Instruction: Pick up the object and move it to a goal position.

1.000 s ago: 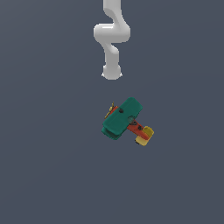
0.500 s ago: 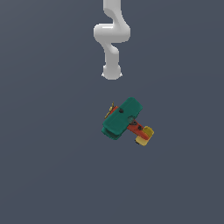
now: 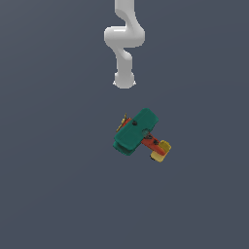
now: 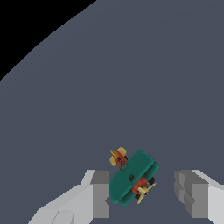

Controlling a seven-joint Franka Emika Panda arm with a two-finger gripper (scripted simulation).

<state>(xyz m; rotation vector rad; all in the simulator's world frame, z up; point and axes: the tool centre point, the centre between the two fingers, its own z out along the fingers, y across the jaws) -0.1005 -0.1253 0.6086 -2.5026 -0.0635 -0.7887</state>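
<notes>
Status entry: nothing is changing. Across the last second the aeroplane (image 3: pixel 140 134) and the arm (image 3: pixel 124 41) are showing in the same places in the exterior view, so we are judging the reach as not yet begun.

Item, aeroplane: teal wing uppermost, red body, yellow tail, lying on the grey floor (image 3: pixel 53 185). We are logging it as untouched and not lifted.

Item, arm: hanging above the aeroplane in the exterior view, well apart from it.

Item, gripper (image 4: pixel 146 192): fingers (image 4: pixel 99 192) are standing wide, holding nothing. In the wrist view the aeroplane is showing between them, nearer one finger than the other; we are judging it to lie farther off than the fingertips.

Item, goal: no marker is showing in either view.

Remaining, by our reckoning: descent, closing on the aeroplane, lift, carry. The pause is costing nothing so far.
</notes>
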